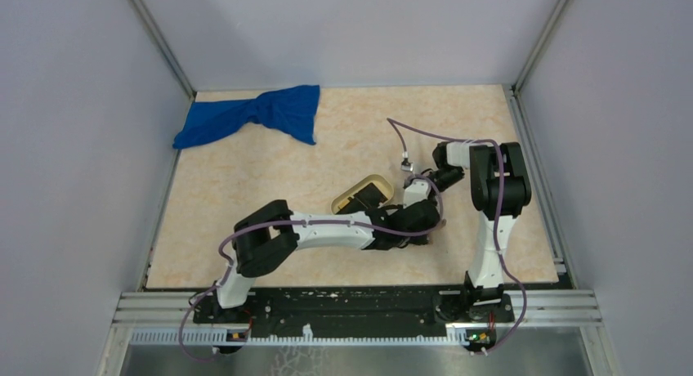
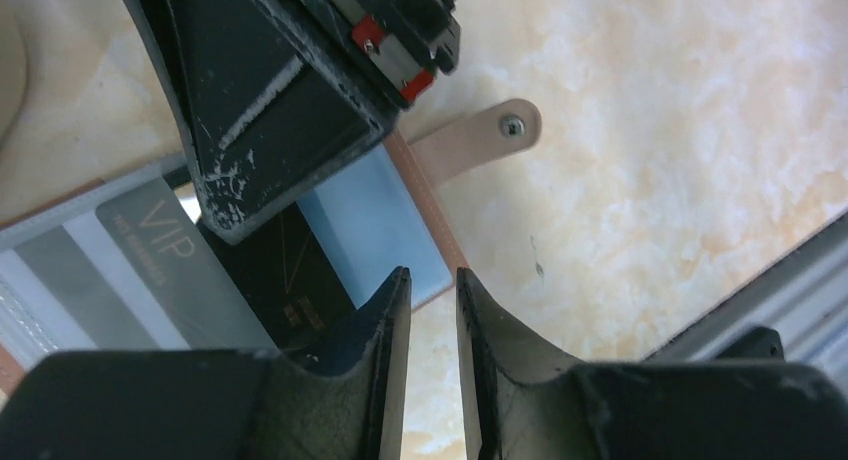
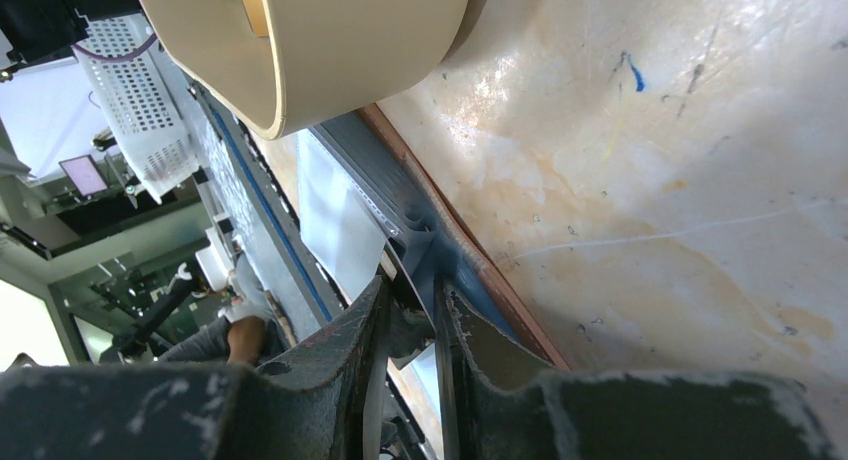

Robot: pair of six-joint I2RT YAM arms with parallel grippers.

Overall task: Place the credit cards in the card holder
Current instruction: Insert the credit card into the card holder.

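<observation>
In the left wrist view the card holder (image 2: 372, 218) lies open on the table, blue-grey inside with a reddish-brown edge and a tan snap strap (image 2: 480, 140). A grey card (image 2: 140, 250) marked VIP and a black card (image 2: 285, 270) lie side by side on its inside. My left gripper (image 2: 433, 280) hovers at the holder's right edge, its jaws a narrow gap apart with only table between them. My right gripper (image 3: 412, 290) is part open around a thin flap of the card holder (image 3: 440, 230); one of its fingers (image 2: 270, 110) rests over the holder.
The oval tan tray (image 1: 359, 184) sits just left of both grippers, and its wall (image 3: 330, 40) looms close in the right wrist view. A blue cloth (image 1: 253, 114) lies at the far left back. The metal rail (image 2: 800, 270) runs along the table's near edge.
</observation>
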